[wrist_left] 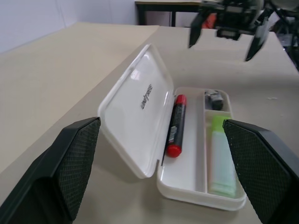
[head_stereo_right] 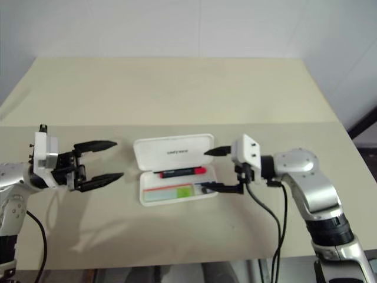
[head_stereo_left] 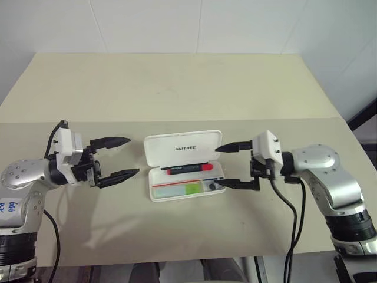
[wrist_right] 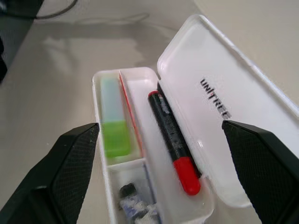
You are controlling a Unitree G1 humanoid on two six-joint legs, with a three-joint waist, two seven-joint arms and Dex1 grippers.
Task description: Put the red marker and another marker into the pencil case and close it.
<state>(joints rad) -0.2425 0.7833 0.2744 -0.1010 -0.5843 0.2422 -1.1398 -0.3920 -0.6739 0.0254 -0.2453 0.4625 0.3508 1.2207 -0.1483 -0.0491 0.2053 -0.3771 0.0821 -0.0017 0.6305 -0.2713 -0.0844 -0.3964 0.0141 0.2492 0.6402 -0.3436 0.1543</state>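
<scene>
The white pencil case (head_stereo_left: 182, 148) lies open mid-table with its lid standing up at the back. The red marker (head_stereo_left: 189, 168) lies in the long rear compartment against the lid. The pale green marker (head_stereo_left: 179, 189) rests in the front compartment. My left gripper (head_stereo_left: 133, 157) hovers open just left of the case, pointing at it, and holds nothing. My right gripper (head_stereo_left: 215, 167) is open at the case's right end, one finger by the lid and one by the front rim, also empty. In the right wrist view both the red marker (wrist_right: 174, 142) and the green marker (wrist_right: 113, 122) lie between my open fingers.
A small dark item (head_stereo_left: 213, 186) sits in the case's small right-hand compartment. The beige table (head_stereo_left: 177, 88) stretches far behind the case to a white wall. Black cables (head_stereo_left: 291, 218) hang from my right arm over the table's near edge.
</scene>
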